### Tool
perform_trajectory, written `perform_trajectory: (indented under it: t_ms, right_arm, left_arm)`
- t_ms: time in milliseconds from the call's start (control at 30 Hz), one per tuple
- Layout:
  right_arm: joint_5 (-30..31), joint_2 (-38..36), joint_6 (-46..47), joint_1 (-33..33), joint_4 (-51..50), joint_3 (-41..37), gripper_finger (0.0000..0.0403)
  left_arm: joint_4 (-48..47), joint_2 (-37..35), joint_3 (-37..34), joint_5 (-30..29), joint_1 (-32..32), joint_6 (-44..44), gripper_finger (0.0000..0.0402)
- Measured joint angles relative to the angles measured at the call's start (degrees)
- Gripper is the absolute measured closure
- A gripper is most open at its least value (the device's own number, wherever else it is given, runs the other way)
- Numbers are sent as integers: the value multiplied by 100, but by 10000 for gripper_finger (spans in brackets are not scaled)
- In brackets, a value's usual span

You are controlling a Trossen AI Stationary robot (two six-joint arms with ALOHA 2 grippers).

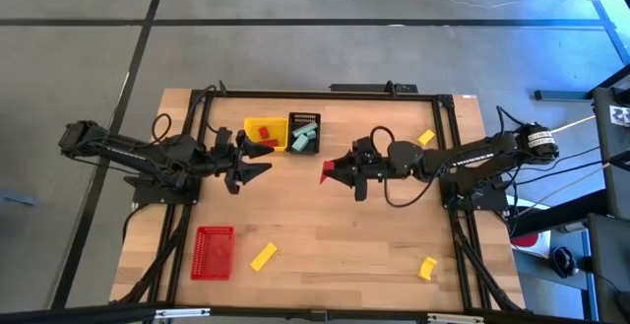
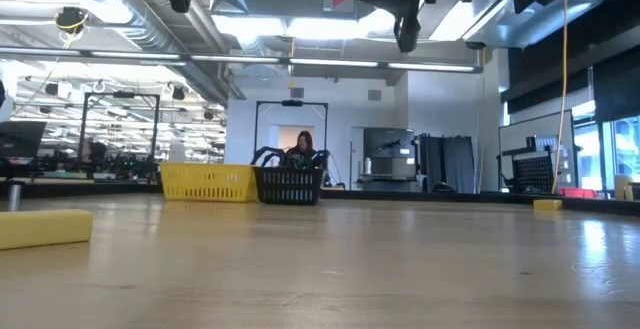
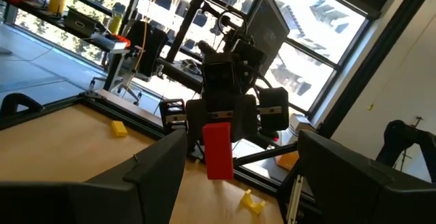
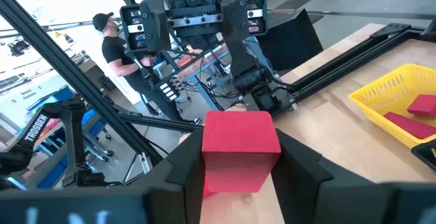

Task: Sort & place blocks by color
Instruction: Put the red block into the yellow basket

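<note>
Transport is the step in hand: the right pincer (image 1: pixel 333 172) pinches a red block (image 4: pixel 240 150) between its fingers and holds it raised above the middle of the table (image 1: pixel 335 245), facing the left pincer (image 1: pixel 258 161), whose fingers stand spread and empty just in front of the yellow basket (image 1: pixel 268 123). Two red pieces (image 4: pixel 415 114) already lie in that basket, though a red basket (image 1: pixel 213 252) sits well off to the carried block's near-left. Beside the yellow basket, the black basket (image 1: pixel 304 135) holds pale teal blocks (image 1: pixel 305 131). Yellow blocks (image 1: pixel 263 256) lie loose around the table, away from both pincers. Next, I judge, the right pincer must hand its block over to the left pincer and release it.
</note>
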Motion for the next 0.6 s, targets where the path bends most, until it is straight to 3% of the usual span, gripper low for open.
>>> perform_trajectory:
  t_ms: [400, 600]
  right_arm:
    - [-9, 3, 29, 0, -99, 0, 272]
    - [159, 523, 163, 0, -122, 47, 272]
  left_arm:
    - [22, 0, -2, -27, 0, 15, 129]
    - [142, 0, -8, -182, -2, 59, 129]
